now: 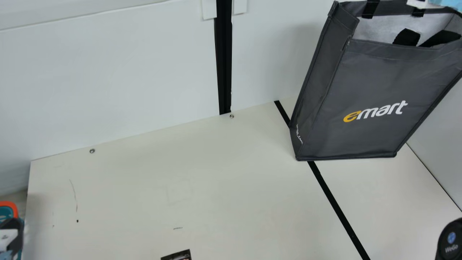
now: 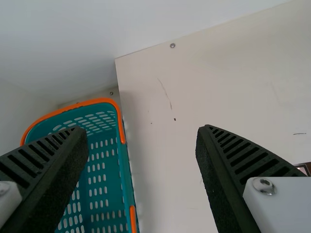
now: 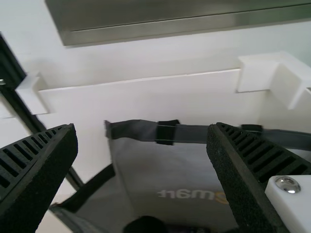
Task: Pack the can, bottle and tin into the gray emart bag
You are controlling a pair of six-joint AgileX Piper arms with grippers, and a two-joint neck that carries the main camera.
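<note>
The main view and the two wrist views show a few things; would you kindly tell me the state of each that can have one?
gray emart bag, standing on the table, mouth open
teal basket, open-topped
left gripper, open, nothing between its fingers
right gripper, open, fingers apart
dark printed piece, cut off by the main view's edge, state unclear

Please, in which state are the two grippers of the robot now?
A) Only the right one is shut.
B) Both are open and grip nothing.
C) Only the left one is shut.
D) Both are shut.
B: the jaws of the left gripper and the right gripper stand wide apart, with nothing clamped in either.
</note>
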